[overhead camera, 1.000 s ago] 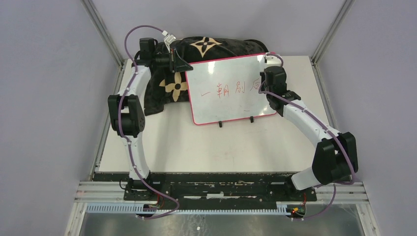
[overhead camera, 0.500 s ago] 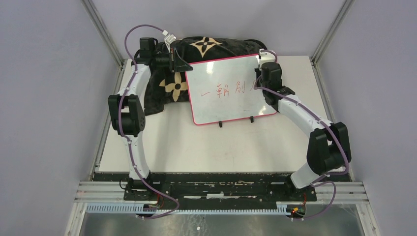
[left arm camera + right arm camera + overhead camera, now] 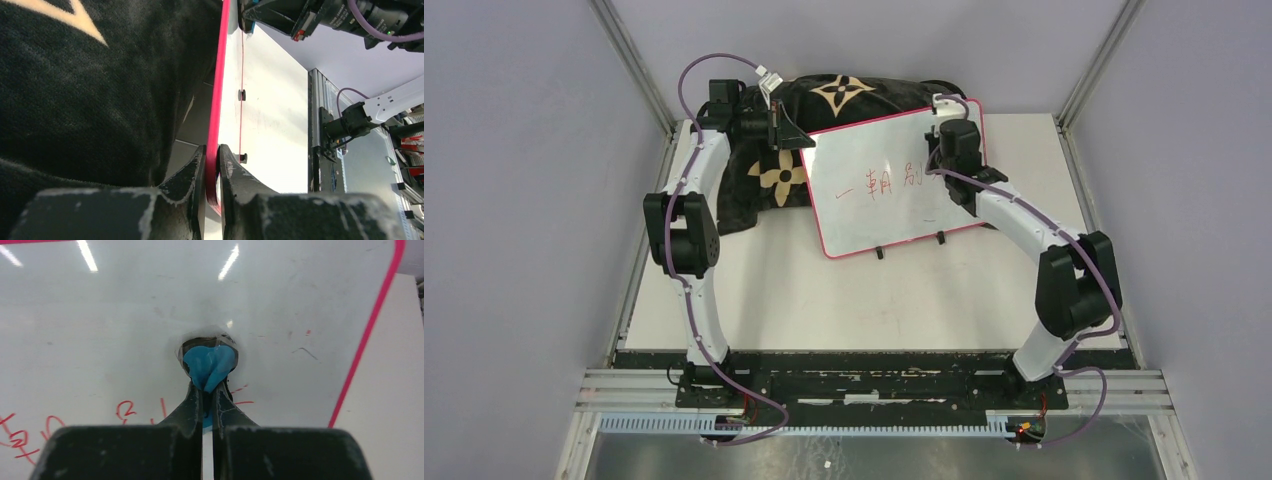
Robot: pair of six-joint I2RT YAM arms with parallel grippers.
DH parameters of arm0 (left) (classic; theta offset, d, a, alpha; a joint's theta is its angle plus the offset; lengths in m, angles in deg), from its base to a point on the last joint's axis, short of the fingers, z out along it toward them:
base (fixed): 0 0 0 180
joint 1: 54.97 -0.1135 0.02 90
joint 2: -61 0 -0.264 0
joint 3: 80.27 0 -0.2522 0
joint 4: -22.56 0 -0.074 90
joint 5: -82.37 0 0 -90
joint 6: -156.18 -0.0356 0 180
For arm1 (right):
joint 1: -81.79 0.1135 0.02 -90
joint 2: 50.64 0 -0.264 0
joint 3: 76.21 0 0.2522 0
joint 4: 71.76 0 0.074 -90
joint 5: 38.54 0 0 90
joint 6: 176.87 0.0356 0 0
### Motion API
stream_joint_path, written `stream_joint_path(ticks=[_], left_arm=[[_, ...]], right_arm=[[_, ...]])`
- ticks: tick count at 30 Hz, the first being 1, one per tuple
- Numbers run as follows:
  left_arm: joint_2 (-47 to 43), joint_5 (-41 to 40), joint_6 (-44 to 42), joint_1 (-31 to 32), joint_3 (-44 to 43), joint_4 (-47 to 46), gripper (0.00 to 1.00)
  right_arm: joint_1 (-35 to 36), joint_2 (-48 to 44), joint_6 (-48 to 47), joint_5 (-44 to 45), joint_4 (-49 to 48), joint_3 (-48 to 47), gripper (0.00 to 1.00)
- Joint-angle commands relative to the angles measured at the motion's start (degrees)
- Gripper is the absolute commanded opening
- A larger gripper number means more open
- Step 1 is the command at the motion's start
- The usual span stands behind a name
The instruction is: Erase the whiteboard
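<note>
The whiteboard (image 3: 874, 215), glossy white with a pink-red frame, leans tilted at the back of the table. Red handwritten characters (image 3: 886, 184) run across its middle. My left gripper (image 3: 798, 141) is shut on the board's upper left frame edge (image 3: 218, 100), one finger on each side in the left wrist view (image 3: 212, 156). My right gripper (image 3: 941, 168) is shut on a blue cloth (image 3: 208, 364) and presses it against the board face (image 3: 115, 310), right of the red strokes (image 3: 125, 410). The rightmost writing is hidden under the right wrist in the top view.
A black cushion with tan flower patterns (image 3: 844, 95) lies behind and left of the board, and fills the left of the left wrist view (image 3: 75, 100). The white table (image 3: 824, 300) stretches in front. Metal posts and grey walls flank both sides.
My right gripper has slid left and up across the board with the blue cloth, over the rightmost character. The board has shifted slightly. My left gripper has kept its hold.
</note>
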Motion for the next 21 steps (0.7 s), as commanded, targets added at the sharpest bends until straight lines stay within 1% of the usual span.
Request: stream_joint_path(ticks=[1,7,10,16,21], left_arm=[[0.99,-2.12,-4.08,0.81,-1.36,0.82,0.03],[0.99,-2.30,-3.99,1.07,-1.63,1.00,0.03],[0.99,-2.30,-4.01,1.08,-1.88,0.99,0.03],[1.37,-2.15,-6.59,1.08,-4.01,4.21,0.03],[2.42,-2.04,-9.37,1.06,-6.82,8.17,0.03]], right_arm=[[5.54,1.79,-0.43,-1.95,-1.11,-3.22,0.01],[13.27,4.31,-1.47,-1.86,-1.57,-4.28,0.01],[15.51,5.80,-1.44,-2.09,-2.24,-4.72,0.01],[15.22,6.91,-2.25,1.82,-2.42,-5.16,0.01],[11.36,4.35,-1.81,3.49,-2.68,-3.31,0.01]])
